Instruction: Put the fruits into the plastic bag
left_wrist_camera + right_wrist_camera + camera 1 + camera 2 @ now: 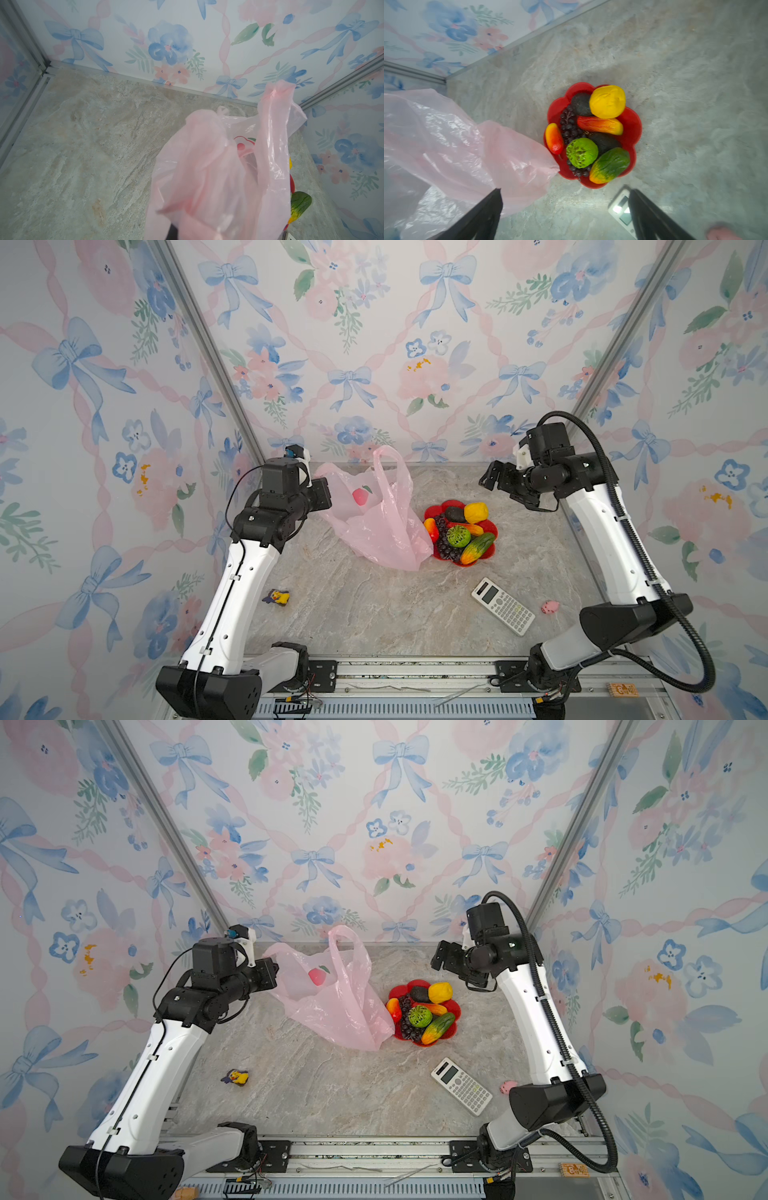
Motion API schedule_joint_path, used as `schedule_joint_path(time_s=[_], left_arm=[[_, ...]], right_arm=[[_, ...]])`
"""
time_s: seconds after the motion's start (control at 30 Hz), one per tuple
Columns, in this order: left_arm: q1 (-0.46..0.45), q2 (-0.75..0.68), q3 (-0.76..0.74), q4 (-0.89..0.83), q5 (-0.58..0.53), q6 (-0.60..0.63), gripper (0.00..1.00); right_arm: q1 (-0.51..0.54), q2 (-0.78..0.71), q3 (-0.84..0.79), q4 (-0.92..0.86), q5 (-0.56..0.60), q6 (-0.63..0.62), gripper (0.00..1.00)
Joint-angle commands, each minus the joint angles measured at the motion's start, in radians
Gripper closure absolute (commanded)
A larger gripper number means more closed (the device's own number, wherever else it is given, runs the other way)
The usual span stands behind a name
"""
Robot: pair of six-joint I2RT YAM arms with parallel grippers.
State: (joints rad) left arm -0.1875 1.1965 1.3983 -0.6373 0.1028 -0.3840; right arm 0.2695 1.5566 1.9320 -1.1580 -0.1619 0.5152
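Note:
The fruits lie heaped on a red flower-shaped plate (453,503): a yellow lemon (476,512), a dark avocado (455,514), a bumpy green ball (458,536), purple grapes (444,545) and a green-yellow mango (478,548). The pale-pink plastic bag (374,522) stands left of the plate, with its lower corner touching the plate's rim. My left gripper (321,486) is shut on the bag's upper left edge and holds it raised; in the left wrist view the bag (207,166) hides the jaws. Above and right of the plate, my right gripper (489,481) hangs open with nothing between its fingers.
A white calculator (503,612) lies in front of the plate, and a tiny pink pig (550,606) lies to its right. A small yellow duck toy (276,596) sits at the front left. Flowered walls close the back and both sides.

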Motion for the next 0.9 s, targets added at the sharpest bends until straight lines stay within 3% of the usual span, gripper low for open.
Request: schedule_joint_path(time_s=[0.0,0.23,0.57,0.73,0.87], left_arm=[[-0.078,0.025,0.079,-0.015,-0.003,0.063,1.00],[-0.161,0.016,0.187,-0.015,0.088,0.046,1.00],[-0.217,0.039,0.220,0.009,0.175,-0.019,1.00],[-0.246,0.049,0.232,0.017,0.170,-0.025,1.00],[-0.251,0.046,0.231,0.017,0.173,-0.026,1.00]], right_arm=[[0.071,0.019,0.020,0.123,-0.136,0.035,0.04],[0.135,0.083,0.149,0.166,-0.210,0.147,0.04],[0.265,0.247,0.464,0.025,-0.103,0.209,0.04],[0.270,0.263,0.487,-0.062,-0.022,0.216,0.04],[0.273,0.232,0.408,-0.001,-0.051,0.256,0.04]])
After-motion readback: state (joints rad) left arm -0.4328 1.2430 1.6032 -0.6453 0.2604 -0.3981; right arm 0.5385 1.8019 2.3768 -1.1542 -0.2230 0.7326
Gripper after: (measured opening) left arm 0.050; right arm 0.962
